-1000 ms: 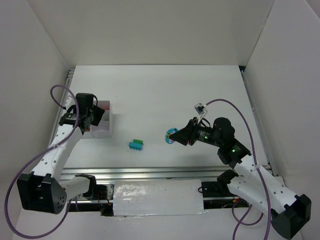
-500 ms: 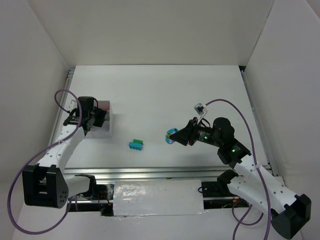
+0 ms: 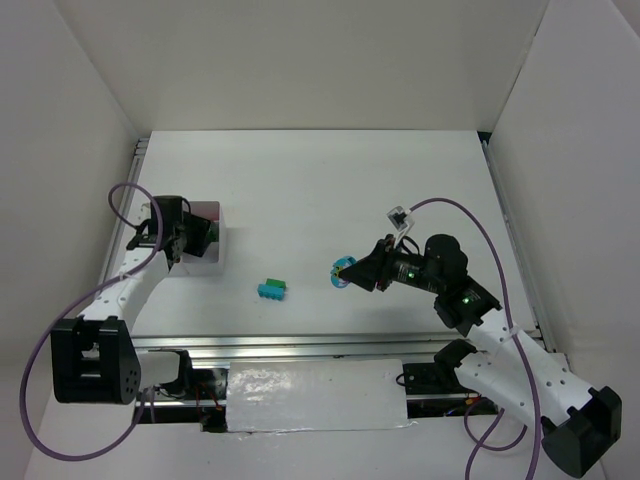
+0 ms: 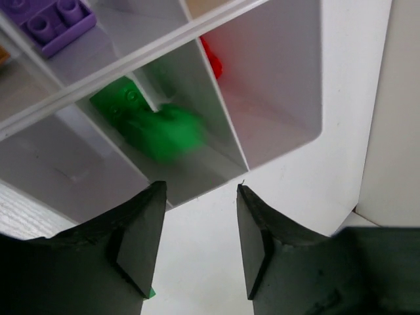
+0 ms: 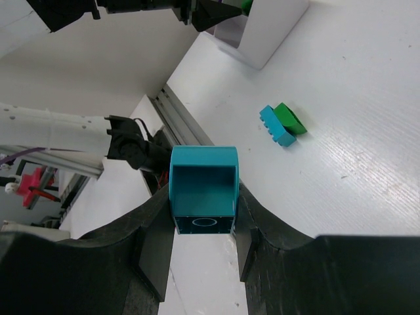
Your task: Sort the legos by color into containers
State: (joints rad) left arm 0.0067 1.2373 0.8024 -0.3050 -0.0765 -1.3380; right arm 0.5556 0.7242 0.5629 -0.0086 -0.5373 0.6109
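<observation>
Sorting looks mostly done: the translucent white tray (image 3: pixel 210 262), far left, holds a glossy green brick (image 4: pixel 157 128), a studded purple brick (image 4: pixel 56 23) and a red piece (image 4: pixel 211 59) in separate compartments. Left to sort are a touching teal and green pair (image 3: pixel 272 289) on the matte tabletop (image 3: pixel 350 190) and the hollow teal brick (image 5: pixel 203 187), gripped in the right gripper (image 5: pixel 203 210) jaws. The left gripper (image 4: pixel 199 203) jaws stand open and empty over the tray

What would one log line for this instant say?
left gripper: open, at tray | right gripper: shut on teal brick | teal-green pair: loose on table
</observation>
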